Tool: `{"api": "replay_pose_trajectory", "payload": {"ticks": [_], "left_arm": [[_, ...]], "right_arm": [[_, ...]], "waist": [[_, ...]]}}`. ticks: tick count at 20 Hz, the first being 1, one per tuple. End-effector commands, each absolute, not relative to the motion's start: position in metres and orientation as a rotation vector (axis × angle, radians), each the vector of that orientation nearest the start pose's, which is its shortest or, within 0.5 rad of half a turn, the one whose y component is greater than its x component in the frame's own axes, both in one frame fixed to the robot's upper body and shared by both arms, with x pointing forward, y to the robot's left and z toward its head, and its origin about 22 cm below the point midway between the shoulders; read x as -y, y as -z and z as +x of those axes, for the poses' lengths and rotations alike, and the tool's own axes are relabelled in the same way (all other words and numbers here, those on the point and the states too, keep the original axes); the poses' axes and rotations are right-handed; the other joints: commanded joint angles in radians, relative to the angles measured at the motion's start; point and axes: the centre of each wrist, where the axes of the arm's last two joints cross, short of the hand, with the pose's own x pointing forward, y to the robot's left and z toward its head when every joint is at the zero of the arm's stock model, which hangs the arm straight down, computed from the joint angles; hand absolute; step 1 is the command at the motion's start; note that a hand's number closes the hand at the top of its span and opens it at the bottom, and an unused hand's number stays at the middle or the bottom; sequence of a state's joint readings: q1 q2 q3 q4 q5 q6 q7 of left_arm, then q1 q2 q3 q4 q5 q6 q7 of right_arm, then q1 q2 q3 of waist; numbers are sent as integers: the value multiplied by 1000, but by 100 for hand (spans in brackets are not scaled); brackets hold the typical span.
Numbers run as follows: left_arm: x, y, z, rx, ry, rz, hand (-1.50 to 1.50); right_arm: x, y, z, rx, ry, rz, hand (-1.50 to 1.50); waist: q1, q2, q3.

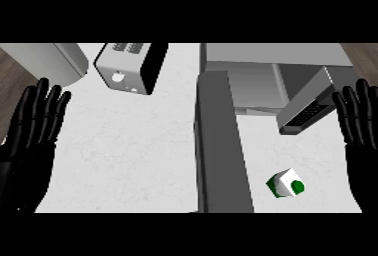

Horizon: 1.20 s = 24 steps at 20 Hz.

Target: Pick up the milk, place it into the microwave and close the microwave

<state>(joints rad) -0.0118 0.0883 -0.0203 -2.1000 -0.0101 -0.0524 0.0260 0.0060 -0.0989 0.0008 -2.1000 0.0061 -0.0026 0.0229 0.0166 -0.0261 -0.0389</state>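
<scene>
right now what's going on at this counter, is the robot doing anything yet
Nothing is being handled yet. The left hand and right hand rest open at the view's two sides, fingers up. The milk, a small white and green carton, sits untouched on the counter, nearer the right hand. The microwave behind it stands open, its door swung out toward the robot. A toaster stands farther back on the left.

Left hand point(37, 120) open, fingers straight up, resting at left edge. Right hand point(359, 120) same at right edge, holding nothing.
</scene>
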Motion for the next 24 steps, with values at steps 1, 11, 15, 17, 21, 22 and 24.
{"api": "replay_pose_trajectory", "payload": {"ticks": [1, 11, 15, 17, 21, 22, 24], "left_arm": [[-236, -119, 210, 2091, 127, -3, -150], [-202, -90, 216, 1941, 17, -110, -150], [-173, -63, 200, 1936, 13, -110, -150], [-171, -61, 193, 1929, 14, -129, -150], [-150, -55, 185, 1937, 12, -128, -150], [-142, -35, 179, 1929, 15, -121, -150], [-134, -49, 178, 1935, 19, -135, -150]], "right_arm": [[232, -130, 196, 2098, -137, -55, -150], [269, -79, 113, 1961, -99, 84, -150], [282, -69, 81, 1917, -133, 94, -150], [269, -55, 86, 1919, -121, 74, -150], [284, -29, 56, 1880, -109, 76, -150], [307, -36, 56, 1871, -138, 41, -150], [293, -11, 68, 1868, -124, 33, -150]], "waist": [[-19, 24, 38], [-34, 24, 40], [-36, 22, 39], [-26, 24, 39], [-30, 23, 39], [-29, 24, 39], [-23, 24, 39]]}}
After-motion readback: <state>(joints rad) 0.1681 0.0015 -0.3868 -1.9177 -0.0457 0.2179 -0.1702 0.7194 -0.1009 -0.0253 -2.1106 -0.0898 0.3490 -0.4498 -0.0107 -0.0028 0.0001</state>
